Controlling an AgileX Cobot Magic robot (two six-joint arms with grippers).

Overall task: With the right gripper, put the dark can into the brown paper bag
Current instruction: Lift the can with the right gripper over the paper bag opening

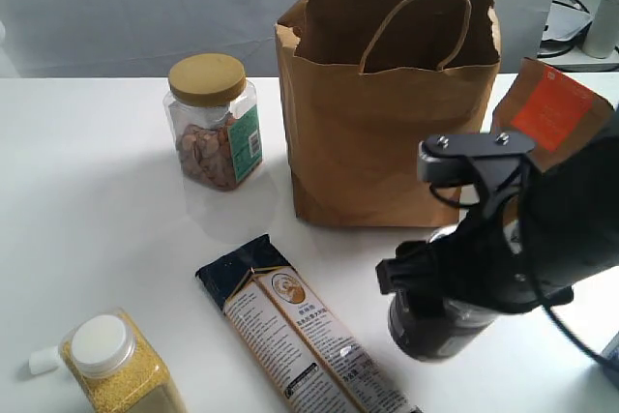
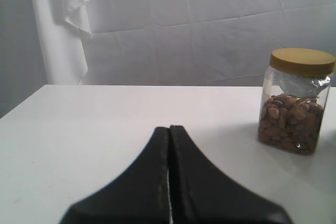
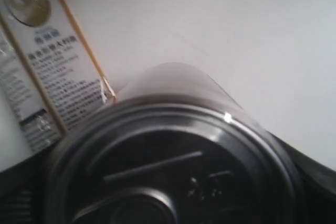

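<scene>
The dark can [image 1: 430, 326] is at the front right of the white table, in front of the brown paper bag [image 1: 387, 132]. My right gripper [image 1: 440, 282] is shut around the can's upper part, with the black arm covering its top. In the right wrist view the can's dark pull-tab lid [image 3: 173, 150] fills the lower part of the frame, with dark fingers at both sides. I cannot tell whether the can rests on the table or hangs just above it. The bag stands upright and open at the back centre. My left gripper [image 2: 169, 129] is shut and empty, well above the table.
A clear jar of nuts with a tan lid [image 1: 215, 128] [image 2: 296, 108] stands left of the bag. A long dark packet [image 1: 300, 331] [image 3: 42, 61] lies left of the can. A jar of yellow grain [image 1: 121, 365] is at the front left. A brown pouch with an orange label [image 1: 556, 108] stands right of the bag.
</scene>
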